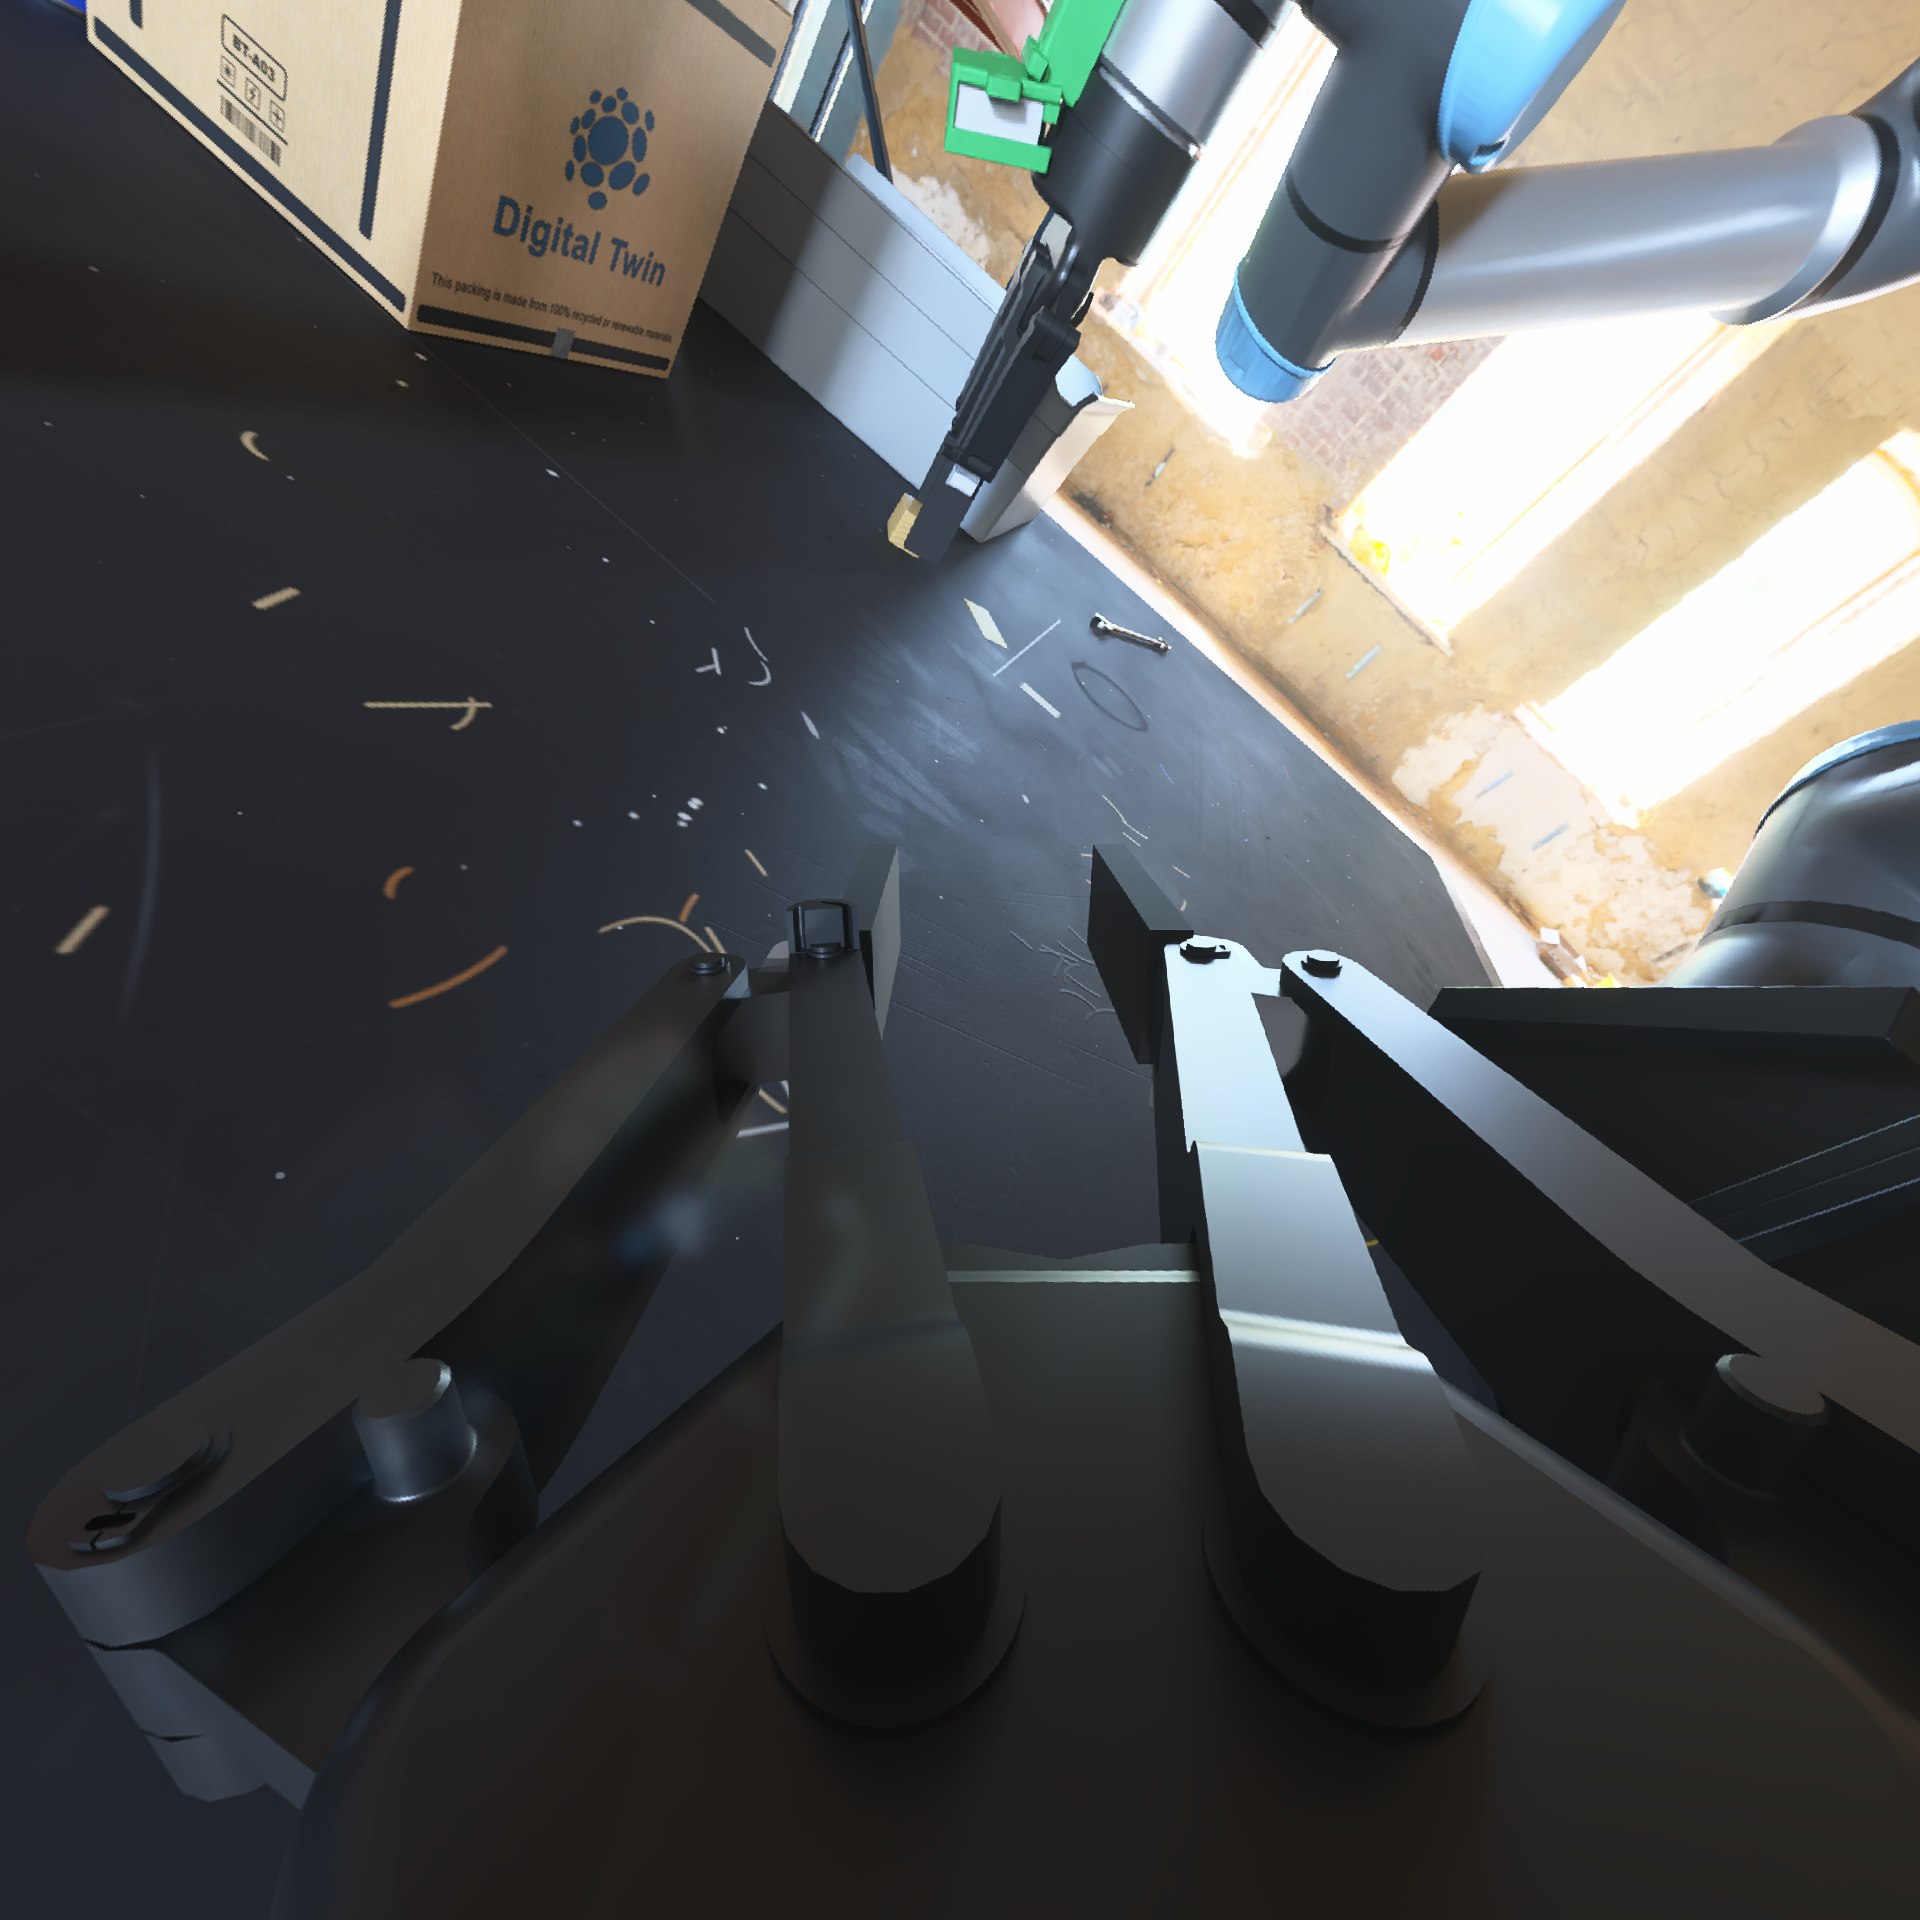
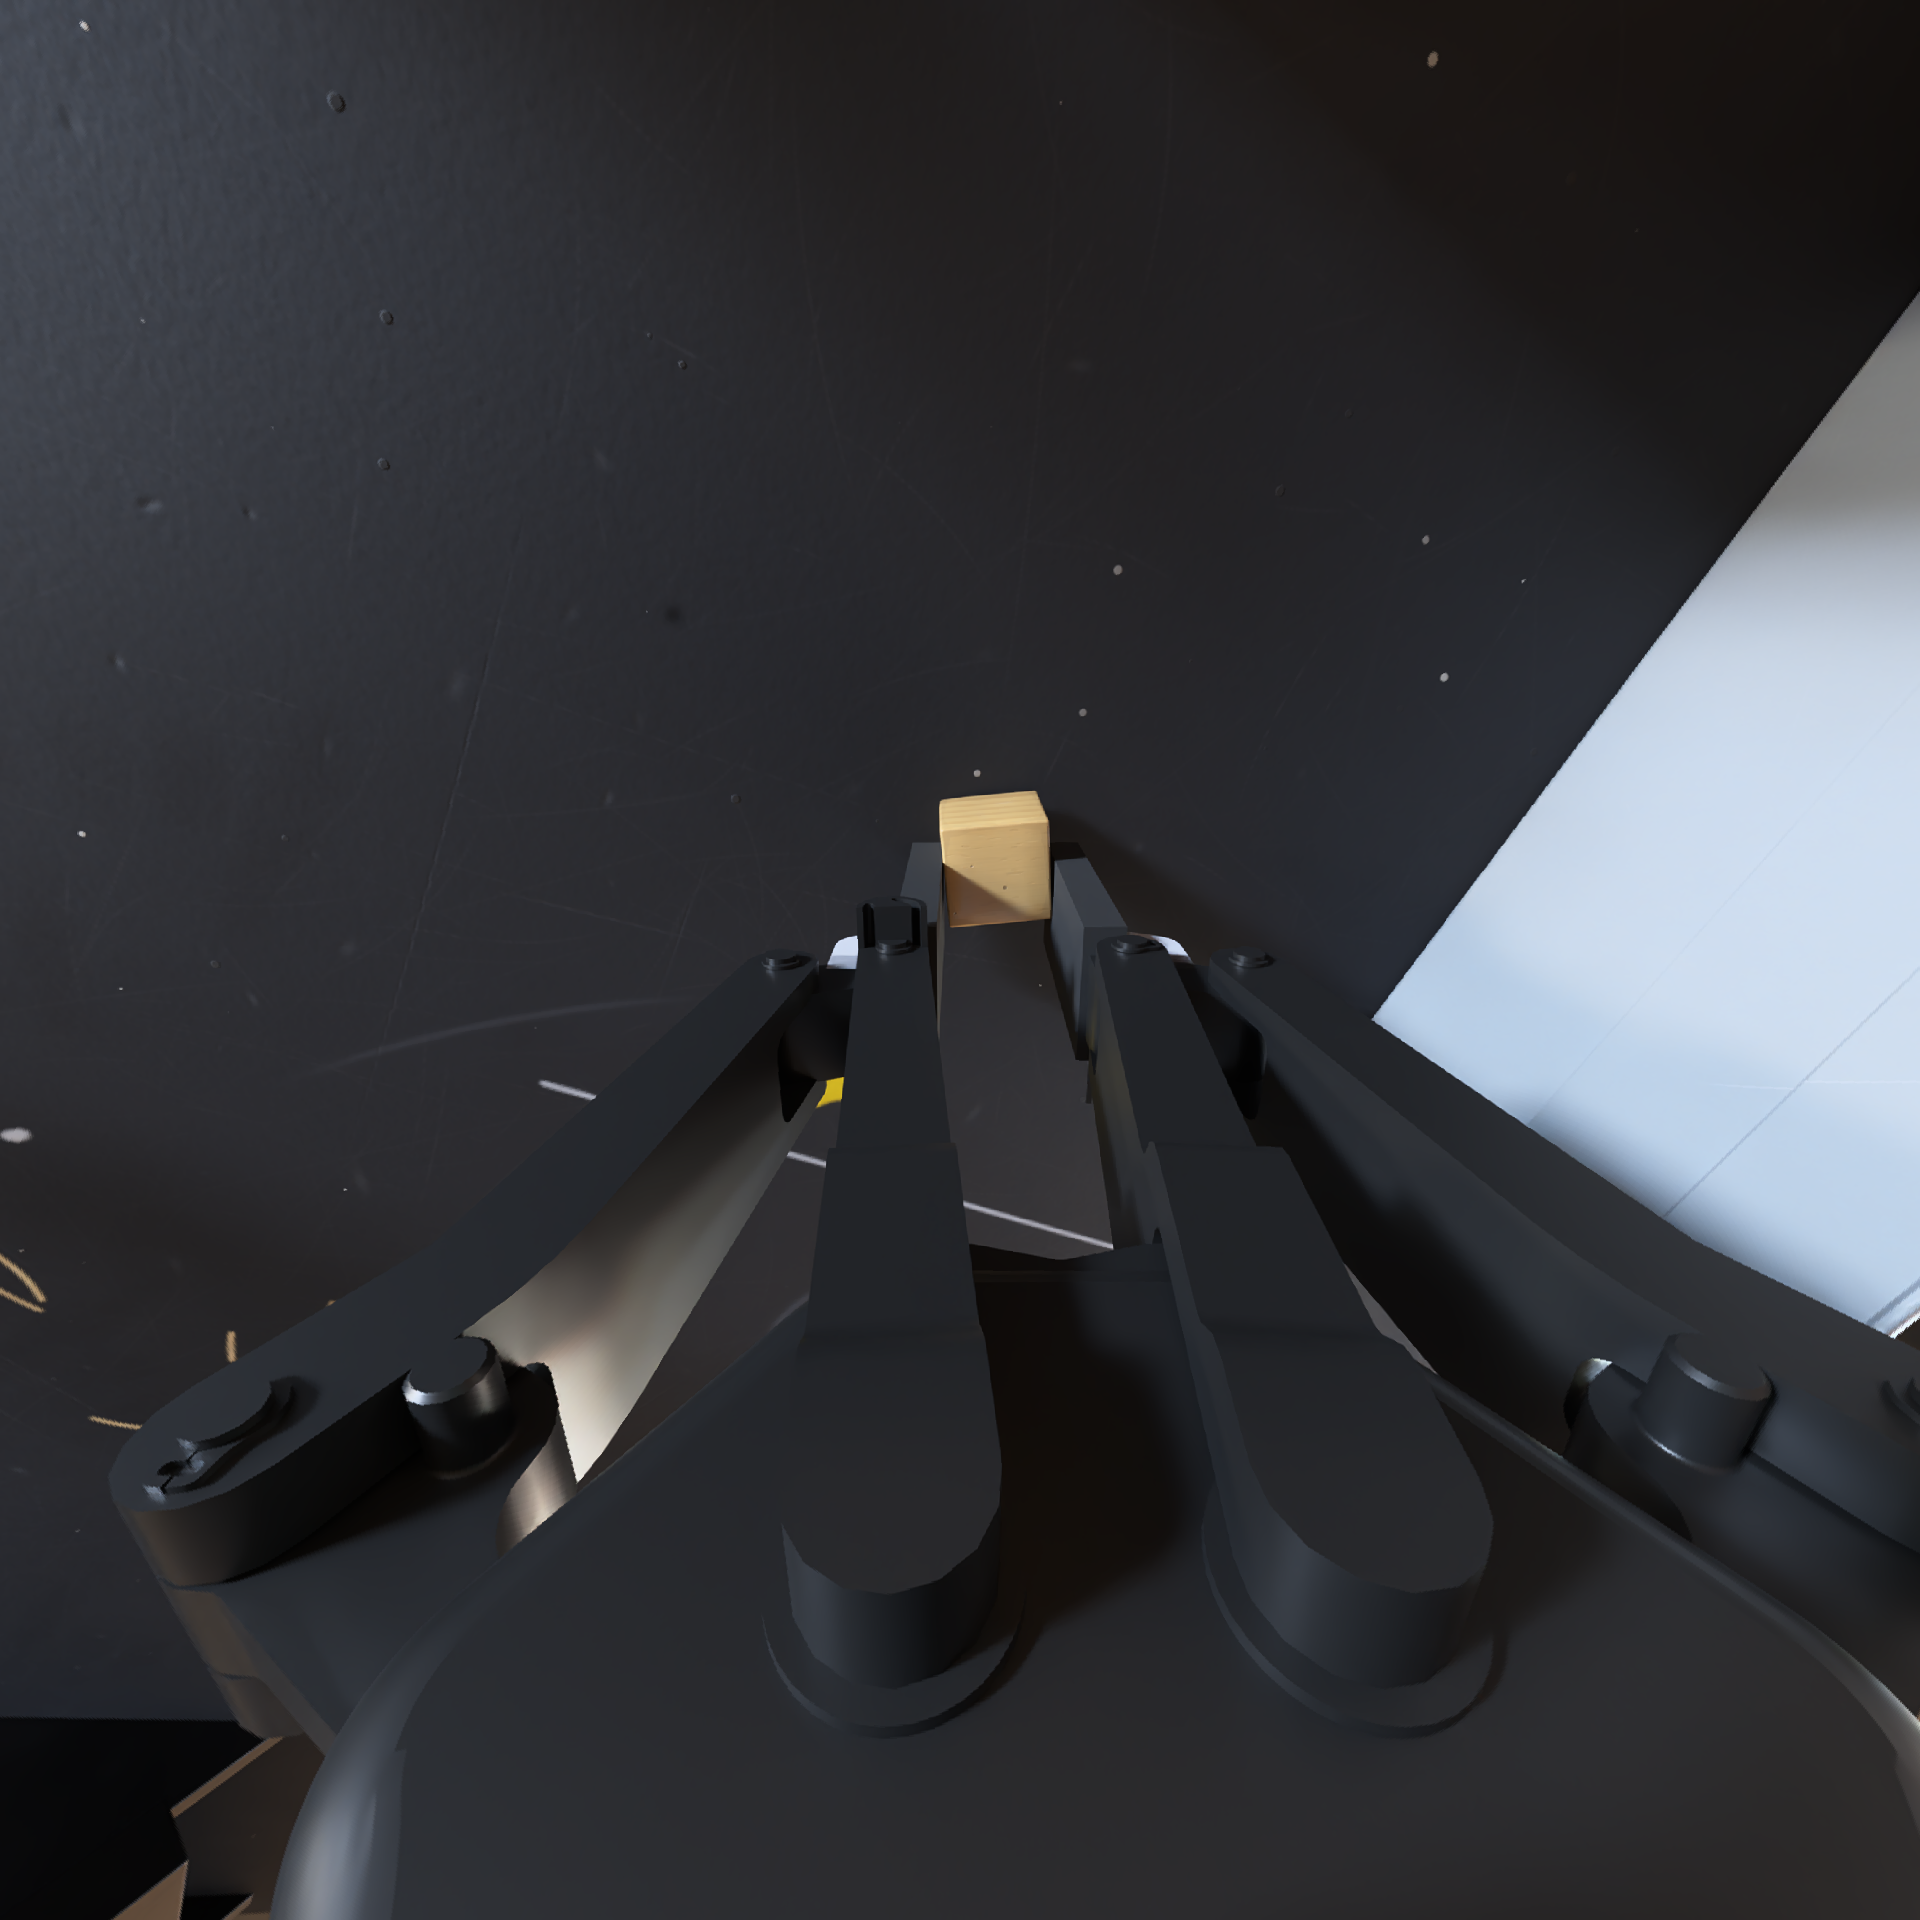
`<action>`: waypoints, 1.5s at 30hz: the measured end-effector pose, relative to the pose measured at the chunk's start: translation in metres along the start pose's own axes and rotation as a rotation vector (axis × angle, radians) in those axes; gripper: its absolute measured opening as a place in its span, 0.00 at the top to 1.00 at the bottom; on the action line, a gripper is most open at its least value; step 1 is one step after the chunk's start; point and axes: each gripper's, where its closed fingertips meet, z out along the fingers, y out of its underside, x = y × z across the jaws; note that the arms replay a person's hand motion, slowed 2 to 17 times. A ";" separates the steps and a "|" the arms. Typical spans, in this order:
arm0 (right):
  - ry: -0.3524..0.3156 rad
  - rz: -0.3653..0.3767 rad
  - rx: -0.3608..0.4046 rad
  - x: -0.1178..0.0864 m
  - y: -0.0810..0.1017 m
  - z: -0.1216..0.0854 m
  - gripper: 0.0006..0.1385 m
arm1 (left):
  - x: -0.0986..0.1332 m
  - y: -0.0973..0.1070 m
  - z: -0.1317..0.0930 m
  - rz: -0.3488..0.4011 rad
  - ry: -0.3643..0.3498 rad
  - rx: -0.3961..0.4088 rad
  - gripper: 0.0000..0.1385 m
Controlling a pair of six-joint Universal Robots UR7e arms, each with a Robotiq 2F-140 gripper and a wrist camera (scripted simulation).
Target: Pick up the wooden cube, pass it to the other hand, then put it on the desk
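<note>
My right pincer [image 2: 995, 883] is closed on the wooden cube [image 2: 993, 857], holding it at the fingertips just above the dark desk [image 2: 520, 520]. My left pincer [image 1: 992, 914] is empty, its fingers apart, well away from the cube. A cardboard box [image 1: 499, 166] stands behind.
</note>
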 end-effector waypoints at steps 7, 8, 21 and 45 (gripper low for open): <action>0.001 0.004 0.018 0.001 -0.002 -0.001 0.68 | 0.000 -0.002 -0.002 0.010 -0.008 0.004 0.64; 0.002 0.006 0.022 0.001 -0.002 -0.001 0.64 | 0.000 -0.002 -0.002 0.011 -0.008 0.005 0.64; 0.054 0.033 0.105 0.008 0.004 -0.032 0.41 | 0.002 -0.006 -0.006 0.026 -0.013 0.015 0.64; 0.096 -0.024 0.717 -0.020 -0.013 -0.167 0.47 | -0.002 -0.007 -0.012 0.117 -0.108 -0.004 0.64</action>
